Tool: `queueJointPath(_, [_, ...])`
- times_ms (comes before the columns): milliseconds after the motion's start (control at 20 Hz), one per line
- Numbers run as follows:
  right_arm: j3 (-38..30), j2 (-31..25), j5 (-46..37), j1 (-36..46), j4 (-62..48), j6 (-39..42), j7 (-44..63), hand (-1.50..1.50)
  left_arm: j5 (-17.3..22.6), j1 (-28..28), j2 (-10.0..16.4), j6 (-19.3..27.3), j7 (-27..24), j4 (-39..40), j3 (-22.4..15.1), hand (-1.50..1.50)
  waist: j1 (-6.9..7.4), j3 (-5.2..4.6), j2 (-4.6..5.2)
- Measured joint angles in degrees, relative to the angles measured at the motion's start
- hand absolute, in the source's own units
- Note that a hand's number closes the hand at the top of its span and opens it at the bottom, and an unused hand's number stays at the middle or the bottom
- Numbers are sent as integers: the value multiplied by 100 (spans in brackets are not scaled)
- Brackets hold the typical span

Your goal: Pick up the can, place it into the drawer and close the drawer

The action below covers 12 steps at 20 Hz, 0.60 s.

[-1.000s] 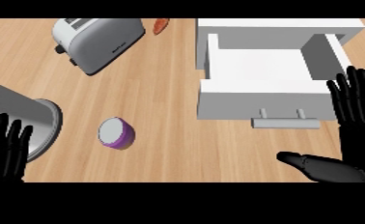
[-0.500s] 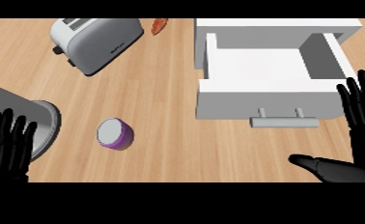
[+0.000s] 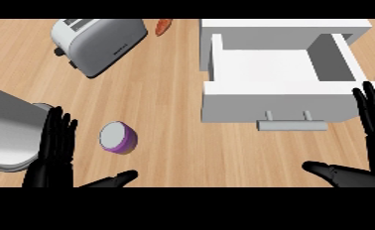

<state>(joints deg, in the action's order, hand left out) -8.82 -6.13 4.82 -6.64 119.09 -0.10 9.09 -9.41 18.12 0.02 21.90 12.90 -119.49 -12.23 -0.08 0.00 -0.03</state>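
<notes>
A purple can (image 3: 117,137) with a pale lid stands on the wooden counter at the lower left. My left hand (image 3: 53,149) is just left of it, fingers straight and spread, thumb reaching under the can's side, not touching it. The white drawer (image 3: 278,78) is pulled open at the upper right, its inside bare, its grey handle (image 3: 291,123) facing me. My right hand (image 3: 351,167) shows at the lower right edge, open, with the thumb pointing left and the fingers rising along the drawer's right corner.
A silver toaster (image 3: 99,43) lies at the upper left. An orange-red carrot-like thing (image 3: 164,26) sits at the back, between toaster and drawer. A grey metal pot or appliance (image 3: 15,135) stands at the far left, beside my left hand.
My left hand has moved right and up, closer to the can, and its thumb now shows. My right hand has drifted right toward the view's edge.
</notes>
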Motion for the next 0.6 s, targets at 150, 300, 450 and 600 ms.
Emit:
queueJointPath(150, [-47, -16, 21, 23, -30, 59, -15, -150, 188, 143, 15, 75, -492, 410, -30, -150, 9, 0, -1])
queueJointPath(300, [-100, -7, 73, -87, 182, 90, 81, -150, 225, 69, 7, 227, -725, 843, -55, -150, 2, 0, 0])
queueJointPath(450, [-62, 68, -8, -82, 210, 56, 75, -150, 395, 80, 8, 220, -1149, 1283, 47, -150, 7, -2, -1])
queueJointPath(600, [-98, 97, -13, -241, 326, 121, 22, -150, 500, 8, 3, 386, -1429, 1678, 51, -150, 2, -2, -1])
